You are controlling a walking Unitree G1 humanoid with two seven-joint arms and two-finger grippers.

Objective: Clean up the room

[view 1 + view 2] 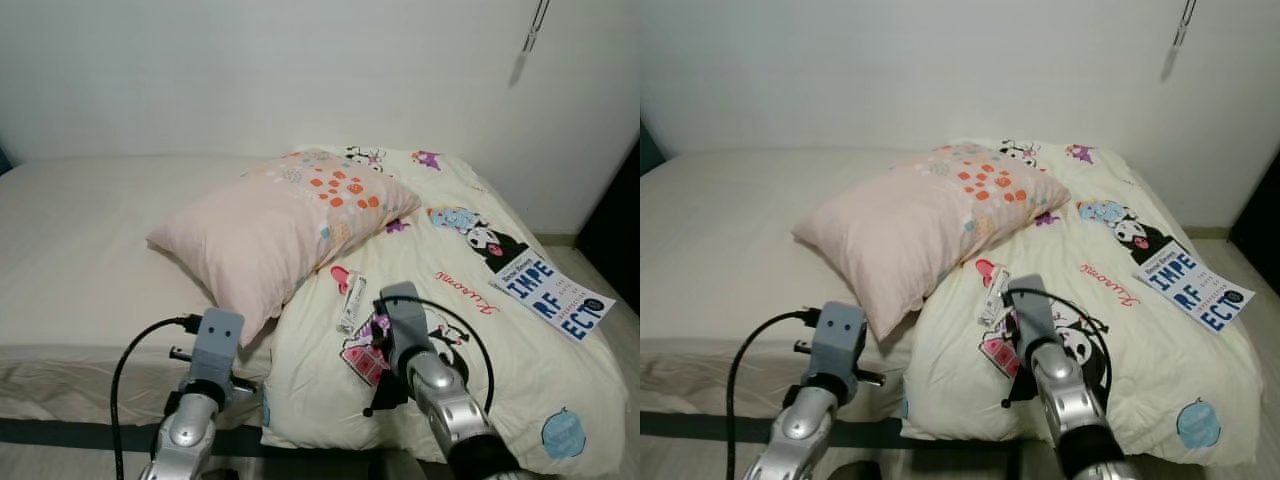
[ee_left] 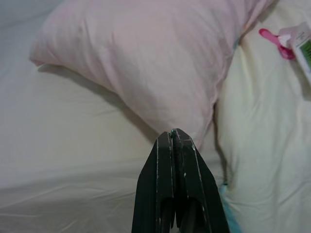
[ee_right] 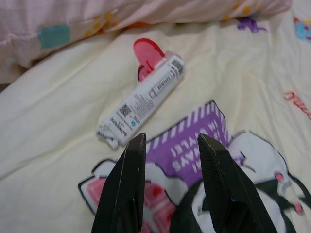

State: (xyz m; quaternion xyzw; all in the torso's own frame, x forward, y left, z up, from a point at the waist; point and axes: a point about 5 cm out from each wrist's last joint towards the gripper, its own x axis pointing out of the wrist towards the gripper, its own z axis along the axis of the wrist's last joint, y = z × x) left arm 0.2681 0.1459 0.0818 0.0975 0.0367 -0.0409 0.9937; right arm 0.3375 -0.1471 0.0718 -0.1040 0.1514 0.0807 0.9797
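On the bed: one pink pillow (image 1: 275,235), one white tube (image 1: 351,304), one book (image 1: 553,295), one cartoon-print quilt (image 1: 480,350).
Bed: bare mattress sheet (image 1: 75,255) on the robot's left half, the quilt over the right half; a white wall (image 1: 250,70) runs along the far side.
Pillow: lies aslant, its orange-dotted far end on the quilt, its near corner on the bare sheet.
Tube: flat on the quilt just beside the pillow's near edge, one end over a red heart print, the crimped end toward the robot; nothing touches it.
Book: white and blue cover with large letters, flat near the quilt's right edge, well apart from the tube.
Left gripper (image 2: 174,137): two black fingers pressed together, holding nothing, pointed at the pillow's near corner above the seam where sheet meets quilt.
Right gripper (image 3: 170,143): fingers spread apart, nothing between them, hovering over the purple-and-pink cartoon print, just short of the tube.
Edges: the quilt's near edge hangs over the bed front below the right arm; a strip of floor (image 1: 620,330) shows past the right side.
Open room: the left half of the mattress carries no loose items except part of the pillow.
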